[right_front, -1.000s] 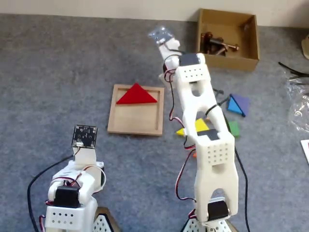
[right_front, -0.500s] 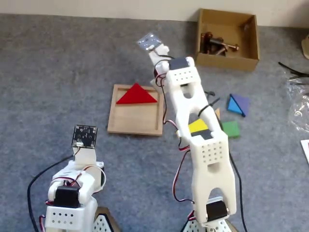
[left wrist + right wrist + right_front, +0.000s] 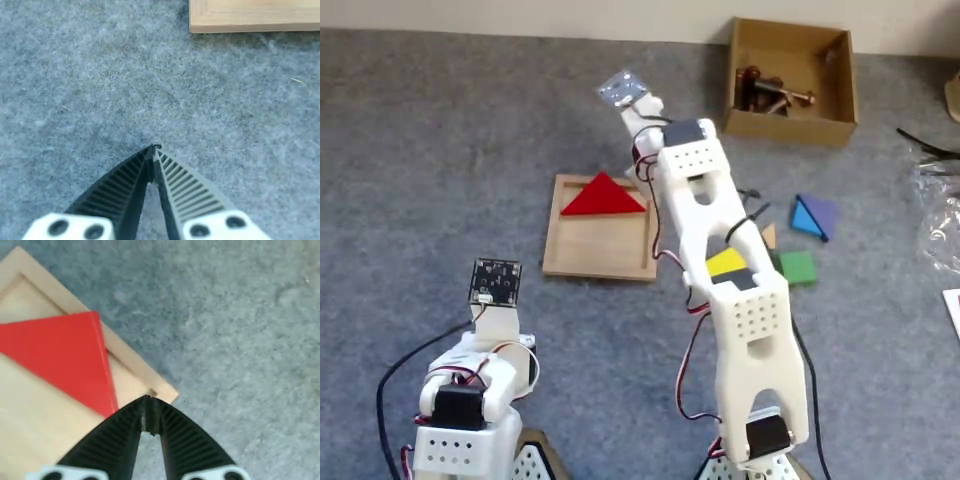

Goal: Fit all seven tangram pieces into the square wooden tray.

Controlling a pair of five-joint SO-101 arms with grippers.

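Fingers (image 3: 120, 435) of the right gripper (image 3: 149, 402) are pressed together at the tips, and I see nothing held between them. From that wrist view the tips hang over the corner of the square wooden tray (image 3: 25, 410), just beside a point of the red triangle (image 3: 60, 355).

From the high view, the tray (image 3: 600, 262) lies flat on the grey table (image 3: 440, 150), between the 2 arms and a little ahead of them. The red triangle (image 3: 603, 196) is the 1 piece I can see in it, set against the far rim with its apex pointing away from the arms. The right arm (image 3: 720, 230) stretches forward past the tray's right side, its wrist over the far right corner.

To the right of that arm I count 5 loose pieces on the table:
- a yellow piece (image 3: 727, 262), partly under the arm
- a green square (image 3: 798, 266)
- a small tan piece (image 3: 769, 235)
- a blue triangle (image 3: 807, 217) overlapping a purple piece (image 3: 825, 211)

Beyond them sits a cardboard box (image 3: 835, 95) with brown objects inside that I cannot make out.

The left arm (image 3: 480, 385) is folded back near its base, well apart from the loose pieces. The left gripper (image 3: 152, 148) has its fingers (image 3: 187, 187) shut at the tips over bare table, gripping nothing, with the tray's near edge (image 3: 250, 20) ahead of it.
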